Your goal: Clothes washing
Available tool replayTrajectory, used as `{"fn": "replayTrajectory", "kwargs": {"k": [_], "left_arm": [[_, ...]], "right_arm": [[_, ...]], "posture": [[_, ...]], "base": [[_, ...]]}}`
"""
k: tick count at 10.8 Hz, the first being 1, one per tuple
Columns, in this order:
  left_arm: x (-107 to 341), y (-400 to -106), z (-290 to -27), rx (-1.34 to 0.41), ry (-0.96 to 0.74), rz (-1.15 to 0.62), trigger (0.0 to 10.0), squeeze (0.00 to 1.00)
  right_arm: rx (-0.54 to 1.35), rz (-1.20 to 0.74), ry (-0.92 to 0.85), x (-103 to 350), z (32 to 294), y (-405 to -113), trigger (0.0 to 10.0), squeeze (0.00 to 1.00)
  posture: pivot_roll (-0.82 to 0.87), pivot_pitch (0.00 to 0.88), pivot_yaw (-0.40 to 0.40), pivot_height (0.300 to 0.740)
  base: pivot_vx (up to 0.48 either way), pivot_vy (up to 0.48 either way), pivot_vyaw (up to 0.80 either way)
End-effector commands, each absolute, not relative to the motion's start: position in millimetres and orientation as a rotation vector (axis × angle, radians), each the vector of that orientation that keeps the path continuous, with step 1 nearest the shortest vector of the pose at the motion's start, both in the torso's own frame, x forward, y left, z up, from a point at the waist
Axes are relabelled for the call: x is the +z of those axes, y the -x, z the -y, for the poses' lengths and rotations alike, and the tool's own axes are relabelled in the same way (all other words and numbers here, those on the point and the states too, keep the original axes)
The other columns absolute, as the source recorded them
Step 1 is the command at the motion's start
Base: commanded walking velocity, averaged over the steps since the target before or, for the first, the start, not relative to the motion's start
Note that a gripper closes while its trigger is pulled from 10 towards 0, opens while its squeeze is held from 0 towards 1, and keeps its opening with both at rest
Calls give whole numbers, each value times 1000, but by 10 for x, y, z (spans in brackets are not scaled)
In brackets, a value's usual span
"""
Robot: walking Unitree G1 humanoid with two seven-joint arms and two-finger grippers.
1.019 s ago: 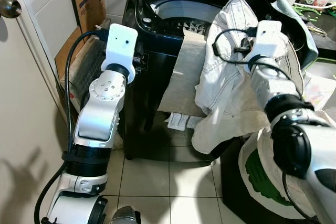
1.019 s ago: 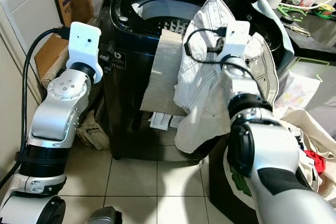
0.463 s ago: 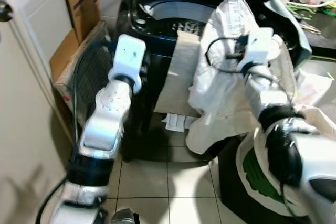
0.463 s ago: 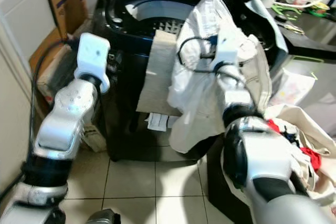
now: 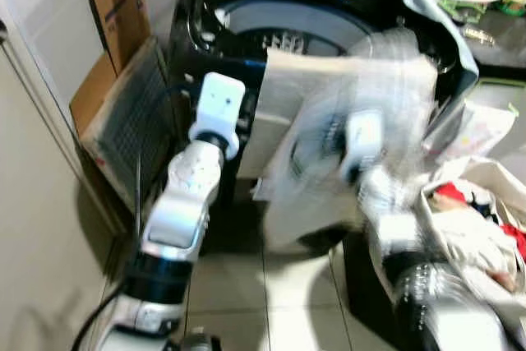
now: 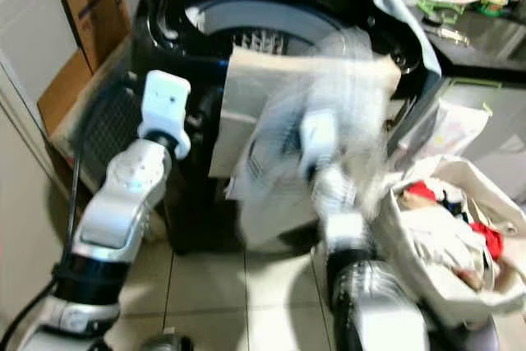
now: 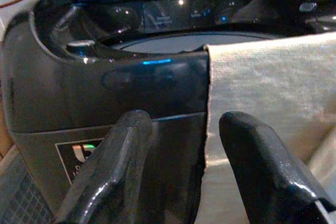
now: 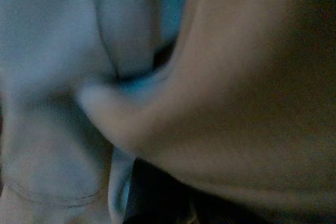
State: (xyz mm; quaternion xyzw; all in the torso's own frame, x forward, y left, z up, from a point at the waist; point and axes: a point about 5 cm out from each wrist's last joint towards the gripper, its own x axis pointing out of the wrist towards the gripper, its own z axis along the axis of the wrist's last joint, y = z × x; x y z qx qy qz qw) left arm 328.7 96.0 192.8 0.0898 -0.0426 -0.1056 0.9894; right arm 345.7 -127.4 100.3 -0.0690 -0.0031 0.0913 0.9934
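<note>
A white garment point(image 5: 362, 154) (very blurred) is hanging at the front of the black washing machine point(image 5: 205, 80), beside a beige cloth point(image 7: 262, 93) that is lying over its rim. The right gripper is buried in the garment, so I cannot tell its jaws. The left gripper point(image 7: 184, 171) is hovering before the machine's front, jaws spread.

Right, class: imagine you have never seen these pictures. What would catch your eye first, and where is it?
The blurred pale garment, hanging at the right gripper in front of the black washing machine, draws the eye first. Next comes the beige cloth hanging over the machine's front rim, with the left gripper held before it, jaws open. At the right stands a white laundry bag stuffed with clothes.
</note>
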Motion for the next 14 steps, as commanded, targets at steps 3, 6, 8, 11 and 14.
{"fn": "replayTrajectory", "kwargs": {"k": [3, 6, 8, 11, 14], "left_arm": [[1897, -3283, -956, -213, -168, 80, 10000, 0], [1897, -3283, -956, -213, -168, 80, 10000, 0], [1897, -3283, -956, -213, -168, 80, 10000, 0], [1897, -3283, -956, -213, -168, 80, 10000, 0], [1897, -3283, -956, -213, -168, 80, 10000, 0]], "right_arm": [[173, 100, 154, 1249, 1309, -3530, 0, 0], [173, 100, 154, 1249, 1309, -3530, 0, 0], [173, 100, 154, 1249, 1309, -3530, 0, 0], [173, 100, 154, 1249, 1309, -3530, 0, 0], [173, 100, 154, 1249, 1309, -3530, 0, 0]], "posture": [[122, 0, -63, 740], [122, 0, -63, 740], [122, 0, -63, 740], [122, 0, -63, 740], [122, 0, -63, 740]], "base": [[0, 0, 0], [0, 0, 0], [0, 0, 0], [0, 0, 0], [0, 0, 0]]}}
